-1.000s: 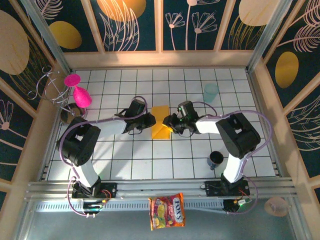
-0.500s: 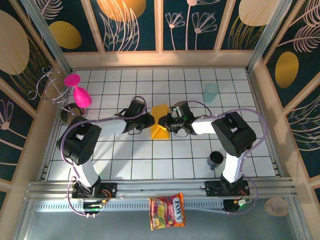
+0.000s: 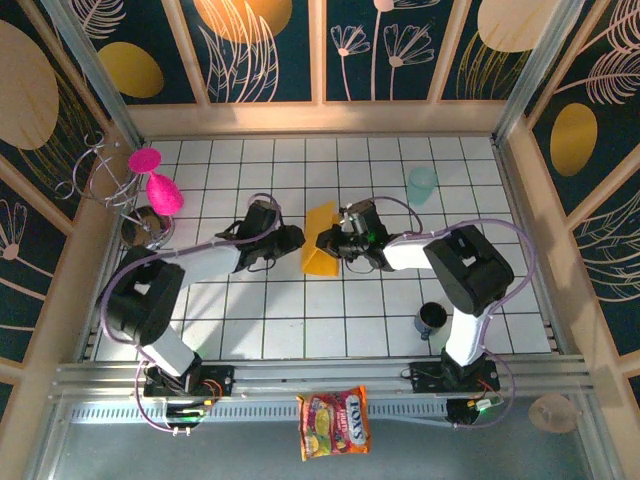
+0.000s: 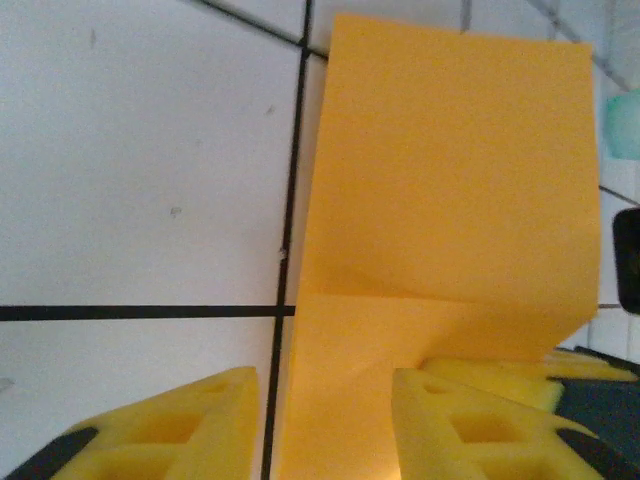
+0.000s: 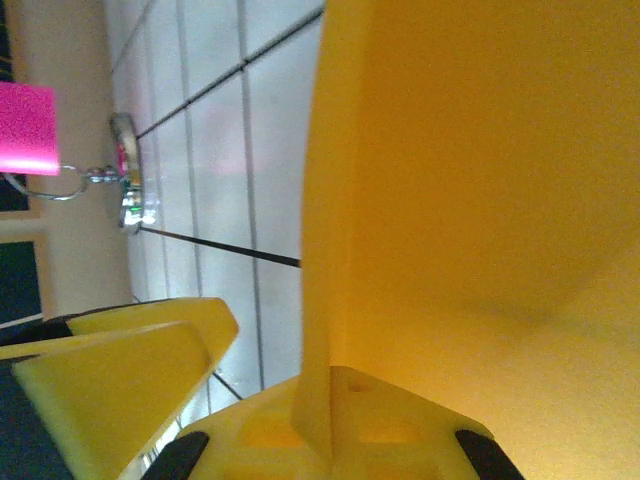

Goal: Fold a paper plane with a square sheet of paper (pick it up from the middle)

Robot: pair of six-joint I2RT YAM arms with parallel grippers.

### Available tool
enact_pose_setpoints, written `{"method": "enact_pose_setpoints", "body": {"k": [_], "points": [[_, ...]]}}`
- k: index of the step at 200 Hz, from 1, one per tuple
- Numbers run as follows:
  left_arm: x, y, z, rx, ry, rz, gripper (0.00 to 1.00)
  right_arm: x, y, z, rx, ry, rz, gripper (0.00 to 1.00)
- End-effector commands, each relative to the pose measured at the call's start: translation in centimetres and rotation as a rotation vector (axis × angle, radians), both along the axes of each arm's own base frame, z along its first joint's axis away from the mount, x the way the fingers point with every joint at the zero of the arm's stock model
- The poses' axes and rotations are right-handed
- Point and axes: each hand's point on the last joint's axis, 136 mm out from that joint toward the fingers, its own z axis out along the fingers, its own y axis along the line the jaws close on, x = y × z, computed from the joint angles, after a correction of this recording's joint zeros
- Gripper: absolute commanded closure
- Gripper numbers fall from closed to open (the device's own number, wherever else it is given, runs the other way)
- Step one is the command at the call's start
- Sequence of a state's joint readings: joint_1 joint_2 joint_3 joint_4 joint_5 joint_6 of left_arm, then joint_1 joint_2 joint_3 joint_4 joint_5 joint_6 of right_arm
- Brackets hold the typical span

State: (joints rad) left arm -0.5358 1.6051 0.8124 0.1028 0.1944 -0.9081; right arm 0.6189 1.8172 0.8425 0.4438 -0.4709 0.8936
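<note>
Our right tool (image 3: 333,243) is clenched on the right-hand side of the square sheet of paper (image 3: 318,255). Our left tool (image 3: 292,240) is released, its yellow pads (image 4: 170,425) standing apart, with the sheet's closest part lying between them unpinched. We see the white-tiled counter (image 3: 300,320) carrying the work near its middle, a little toward the far edge and well apart from both side edges. There the orange-yellow sheet is tipped up off the tiles on the right tool's side, its left side dropping toward the counter by the left tool. From above it looks narrower than it is long, so we judge it has been doubled over once. The left wrist view shows one straight crease (image 4: 440,299) across it. We see no pointed nose and no wing folds, so we judge the task to be at an early step, with nearly all the folding left to do.
</note>
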Motion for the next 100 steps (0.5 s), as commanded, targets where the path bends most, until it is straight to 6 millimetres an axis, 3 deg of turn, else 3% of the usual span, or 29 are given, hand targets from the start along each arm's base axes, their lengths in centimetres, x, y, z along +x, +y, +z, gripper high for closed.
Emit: {"method": "enact_pose_setpoints", "body": {"k": [1, 26, 36, 41, 56, 80, 100], "points": [[0.5, 0.8, 4.2, -0.076, -0.105, 0.057, 0.49, 1.7, -0.4, 7.3, 0.115, -0.232, 0.008, 0.97], [0.0, 1.0, 8.3, -0.152, -0.2, 0.057, 0.36, 1.4, -0.8, 12.0, 0.239, -0.317, 0.042, 0.97], [-0.3, 0.7, 9.9, -0.201, -0.233, 0.037, 0.26, 0.8, -0.5, 13.9, 0.294, -0.343, 0.075, 0.97], [-0.5, 0.4, 10.6, -0.23, -0.248, 0.022, 0.23, 1.5, -1.4, 14.6, 0.312, -0.357, 0.057, 0.96], [-1.2, -0.3, 12.2, -0.312, -0.271, -0.01, 0.16, 1.3, -1.4, 16.7, 0.369, -0.38, 0.084, 0.96], [-1.9, -1.3, 14.4, -0.414, -0.304, -0.064, 0.14, 0.7, -1.3, 18.7, 0.446, -0.387, 0.126, 0.96], [-2.1, -2.1, 16.0, -0.466, -0.351, -0.118, 0.13, 0.2, -1.2, 19.2, 0.486, -0.368, 0.153, 0.96]]}}
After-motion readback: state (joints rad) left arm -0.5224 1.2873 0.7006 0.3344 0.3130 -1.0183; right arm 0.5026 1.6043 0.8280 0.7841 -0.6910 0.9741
